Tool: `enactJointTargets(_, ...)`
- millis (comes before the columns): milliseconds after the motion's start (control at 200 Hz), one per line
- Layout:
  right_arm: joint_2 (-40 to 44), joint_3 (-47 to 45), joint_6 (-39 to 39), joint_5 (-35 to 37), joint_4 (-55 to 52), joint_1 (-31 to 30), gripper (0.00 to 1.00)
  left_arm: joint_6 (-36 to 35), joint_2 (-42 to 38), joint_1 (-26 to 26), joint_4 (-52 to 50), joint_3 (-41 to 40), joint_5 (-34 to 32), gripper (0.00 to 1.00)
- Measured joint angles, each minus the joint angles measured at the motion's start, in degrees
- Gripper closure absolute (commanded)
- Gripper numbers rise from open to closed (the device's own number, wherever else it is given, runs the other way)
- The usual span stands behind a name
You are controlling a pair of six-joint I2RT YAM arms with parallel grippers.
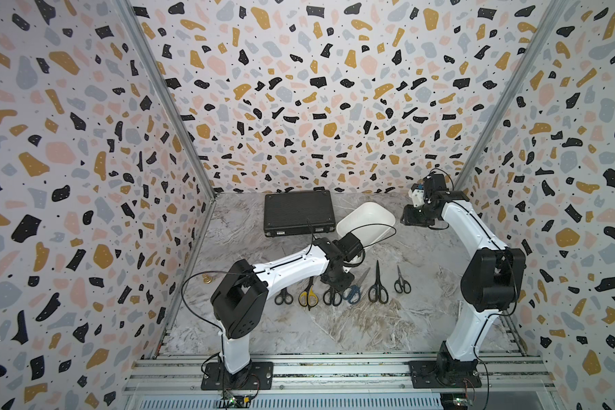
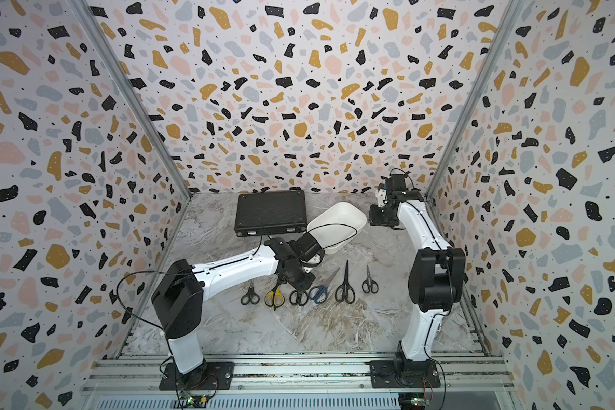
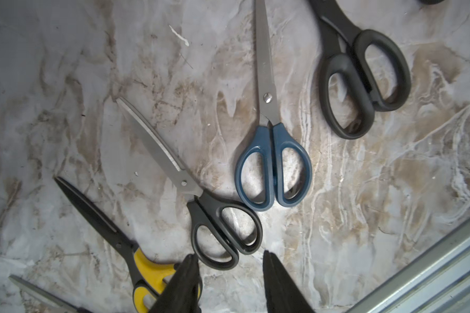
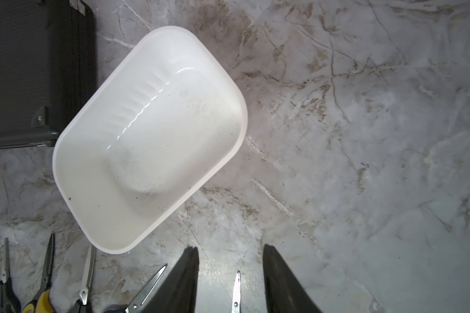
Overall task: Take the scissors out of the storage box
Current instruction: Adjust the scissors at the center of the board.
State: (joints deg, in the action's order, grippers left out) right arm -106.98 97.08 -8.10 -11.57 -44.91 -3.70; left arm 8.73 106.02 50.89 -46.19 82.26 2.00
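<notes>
The storage box (image 4: 152,151) stands on the tabletop (image 4: 364,108), and its interior is bare white plastic. The closed black case (image 4: 25,67) lies just beside it. All six pairs of scissors (image 1: 377,289) lie outside the box. They form a row on the tabletop, on the side of the box toward my arm bases. My left tool (image 3: 229,254) hangs over that row, fingers spread, pinching nothing. The handle of one black-handled pair (image 3: 201,214) lies just ahead of its fingertips. My right tool (image 4: 229,247) is raised beside the box, spread, holding nothing.
</notes>
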Motion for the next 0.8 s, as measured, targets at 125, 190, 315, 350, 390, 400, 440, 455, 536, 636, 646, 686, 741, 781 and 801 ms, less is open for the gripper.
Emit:
enactJointTargets(125,0.4,-1.7,0.1,1.0,0.5,0.8,0.54,-0.2,1.6,2.3,1.9,0.0,-1.0,0.57)
enactJointTargets(190,0.4,-2.3,0.2,1.3,0.6,1.1,0.54,-0.1,2.8,3.6,2.7,0.0,-1.3,0.57)
enactJointTargets(315,0.4,-2.5,0.2,1.8,0.7,1.3,0.54,0.0,5.6,5.0,3.3,0.0,-1.5,0.59)
enactJointTargets(350,0.4,-2.5,0.2,1.8,0.7,1.3,0.55,0.1,6.4,5.0,3.5,0.0,-1.5,0.59)
enactJointTargets(390,0.4,-2.5,0.2,1.8,0.9,1.3,0.55,0.1,7.2,5.0,3.7,0.0,-1.6,0.59)
enactJointTargets(400,0.4,-2.5,0.2,1.8,0.9,1.3,0.55,0.1,7.3,5.0,3.8,0.0,-1.6,0.59)
enactJointTargets(440,0.4,-2.6,0.2,1.8,1.0,1.3,0.54,0.3,8.0,5.0,3.9,0.1,-1.8,0.59)
enactJointTargets(455,0.4,-2.6,0.2,1.8,1.1,1.3,0.55,0.3,8.3,5.0,3.9,0.2,-1.9,0.59)
enactJointTargets(536,0.4,-2.6,0.2,1.7,1.5,1.3,0.55,0.6,9.6,4.9,3.8,1.1,-2.3,0.60)
enactJointTargets(636,0.4,-2.6,0.1,1.6,1.7,1.3,0.54,1.1,11.4,4.8,3.6,3.7,-2.6,0.62)
enactJointTargets(646,0.4,-2.6,0.1,1.6,1.7,1.3,0.55,1.2,11.6,4.8,3.6,4.0,-2.7,0.62)
enactJointTargets(686,0.4,-2.6,0.1,1.5,1.8,1.3,0.55,1.4,12.3,4.8,3.7,5.0,-2.8,0.63)
enactJointTargets(741,0.4,-2.6,0.2,1.3,1.9,1.3,0.54,1.7,12.9,4.8,3.9,5.9,-3.0,0.64)
enactJointTargets(781,0.4,-2.6,0.2,1.2,2.0,1.3,0.55,2.0,13.0,4.8,4.0,6.0,-3.1,0.65)
enactJointTargets(801,0.4,-2.6,0.2,1.1,2.0,1.3,0.55,2.3,13.1,4.8,3.8,6.1,-3.1,0.65)
